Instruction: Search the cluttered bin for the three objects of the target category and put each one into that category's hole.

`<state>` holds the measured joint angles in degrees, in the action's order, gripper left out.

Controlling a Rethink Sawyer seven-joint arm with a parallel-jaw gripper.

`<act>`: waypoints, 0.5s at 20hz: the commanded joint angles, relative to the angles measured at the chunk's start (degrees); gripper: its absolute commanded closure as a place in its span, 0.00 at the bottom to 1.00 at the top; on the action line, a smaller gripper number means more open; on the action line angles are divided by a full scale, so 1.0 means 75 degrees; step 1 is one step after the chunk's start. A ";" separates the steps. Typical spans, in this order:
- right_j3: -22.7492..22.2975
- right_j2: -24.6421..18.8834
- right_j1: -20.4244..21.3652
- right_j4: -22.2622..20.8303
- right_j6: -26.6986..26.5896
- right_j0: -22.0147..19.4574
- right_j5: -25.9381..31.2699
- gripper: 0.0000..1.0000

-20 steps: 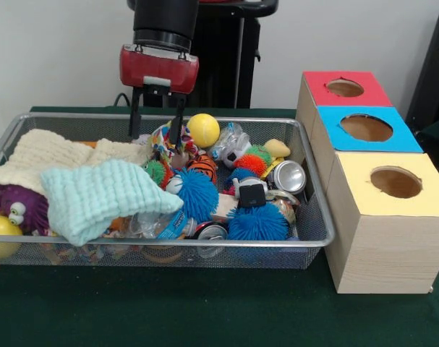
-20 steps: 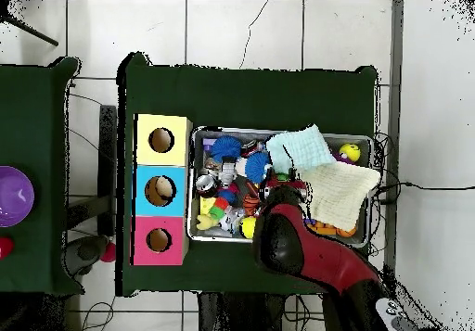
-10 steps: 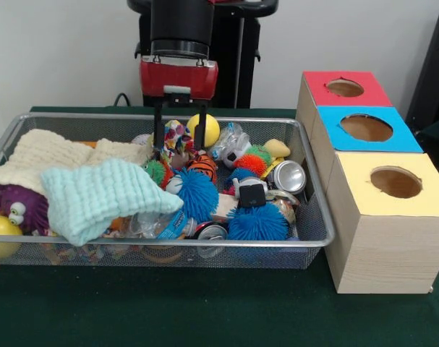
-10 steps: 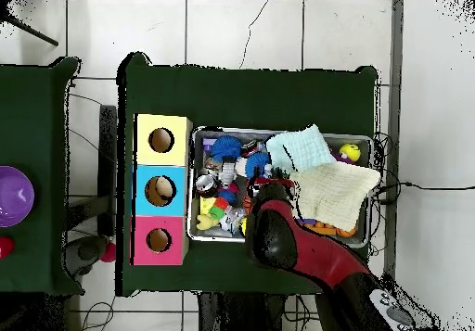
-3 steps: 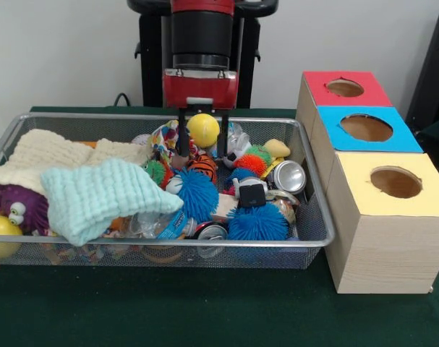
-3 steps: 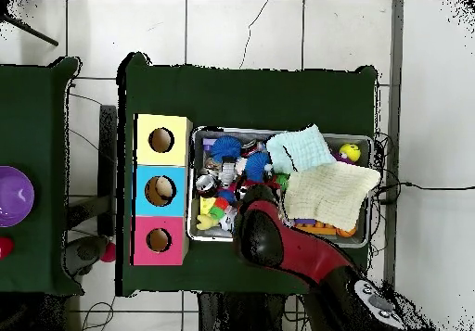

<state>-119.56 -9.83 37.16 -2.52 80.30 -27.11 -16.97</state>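
Green cloth table (image 5: 205,311), tiled floor (image 6: 241,31), white wall (image 5: 67,50).

The red and black arm comes down from above, wrist tilted, red housing squared to the camera; the gripper (image 5: 202,137) hangs low with its two dark fingers (image 5: 181,135) spread apart, pointing downward.

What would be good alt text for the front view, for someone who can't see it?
A red and black robot arm's tool hangs over a wire bin, its two fingers either side of a yellow ball among spiky balls, cans and knitted cloths. To the picture's right, three wooden boxes stand in a row with round holes in red, blue and yellow tops.
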 commanded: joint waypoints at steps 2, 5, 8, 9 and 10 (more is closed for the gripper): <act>0.0561 0.0382 -0.0905 0.0289 0.1730 0.0336 -0.0525 0.00; 0.0610 0.0447 -0.1093 0.0296 0.1761 0.0371 -0.0583 0.00; 0.0778 0.0787 -0.1315 0.0335 0.1471 0.0586 -0.0387 0.00; 0.0937 0.1190 -0.1400 0.0385 0.1138 0.0892 -0.0235 0.00; 0.1014 0.1365 -0.1436 0.0379 0.1003 0.1019 -0.0180 0.00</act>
<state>-118.95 -6.10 31.09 -2.48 80.30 -22.73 -17.74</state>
